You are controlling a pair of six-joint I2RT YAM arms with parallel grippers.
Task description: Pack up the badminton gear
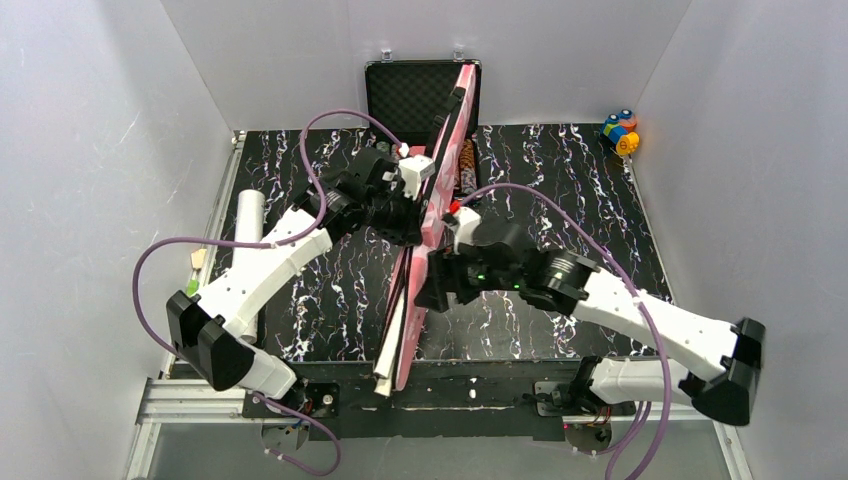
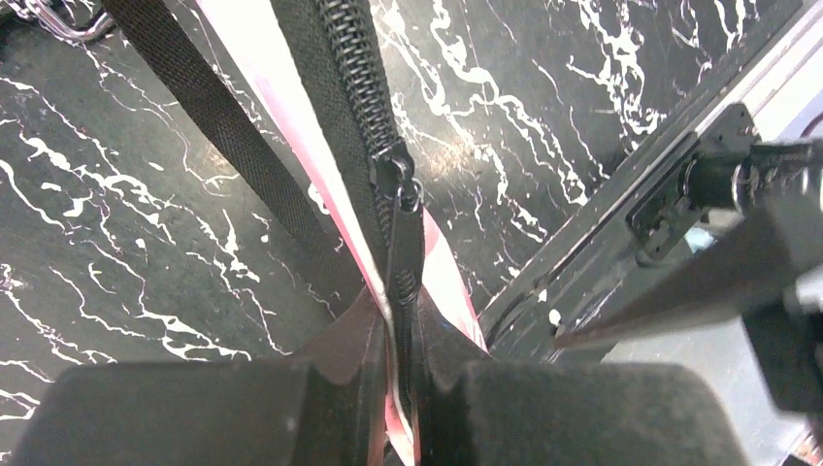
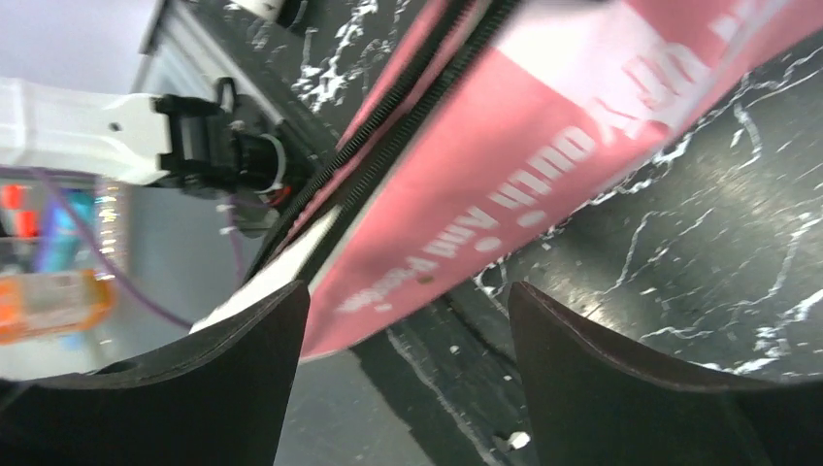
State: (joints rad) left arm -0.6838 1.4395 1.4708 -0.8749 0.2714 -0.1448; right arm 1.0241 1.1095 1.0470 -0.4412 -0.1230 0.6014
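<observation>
Pinching the one pink cover (image 3: 543, 155) at its zip (image 2: 393, 180) is the left hand (image 2: 403, 388); the right hand (image 3: 408, 296) stands spread

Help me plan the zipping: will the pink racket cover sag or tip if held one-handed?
Probably stiff lengthwise: the pink racket cover stands on edge, white racket handles poking out. Its fabric likely flexes where the left hand pinches the zipper. Likely tippy, balanced on edge.

Racket cover (image 1: 435, 222) stood on edge along middle of surface (image 1: 560, 200), front to back. Tube (image 1: 248, 215) laid at left edge. Case (image 1: 405, 95) set behind cover; toy (image 1: 620, 130) placed in far right corner.
</observation>
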